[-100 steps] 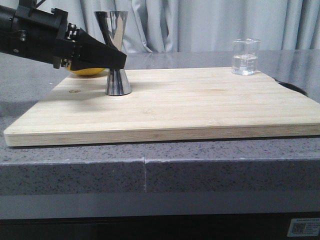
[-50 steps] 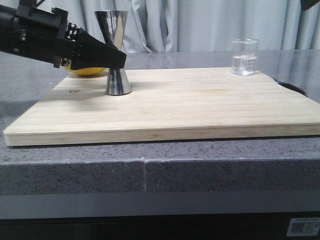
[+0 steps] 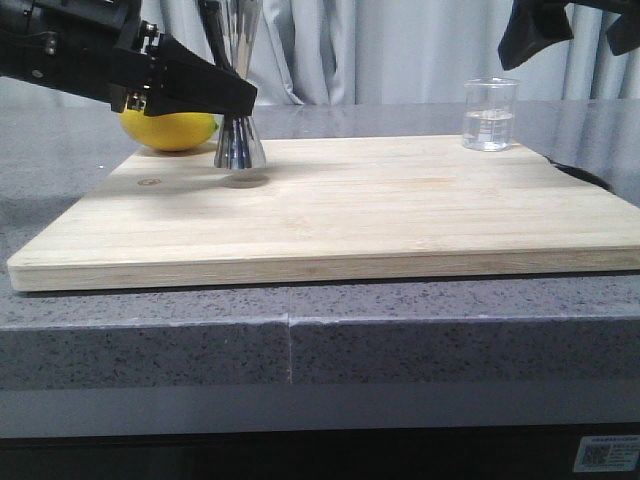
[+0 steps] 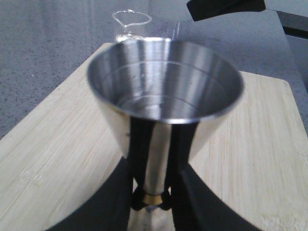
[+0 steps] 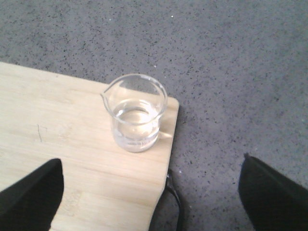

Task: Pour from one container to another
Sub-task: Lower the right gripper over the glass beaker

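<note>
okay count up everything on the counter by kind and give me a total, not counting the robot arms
Steel jigger: 1
Glass beaker: 1
Lemon: 1
Wooden cutting board: 1
Thin black object: 1
Total: 5

A: In the front view the jigger has its upper rim at the frame's top edge; the left gripper covers its waist; the lemon shows only under those black fingers.

B: And the right gripper?

A: Cut by the top edge there, only dark finger ends in sight; in its wrist view just two black tips sit at the lower corners. The beaker stands too small for its markings to be read; the jigger's rim is blurred in the left wrist view, hiding only the bottom of the beaker behind.
</note>
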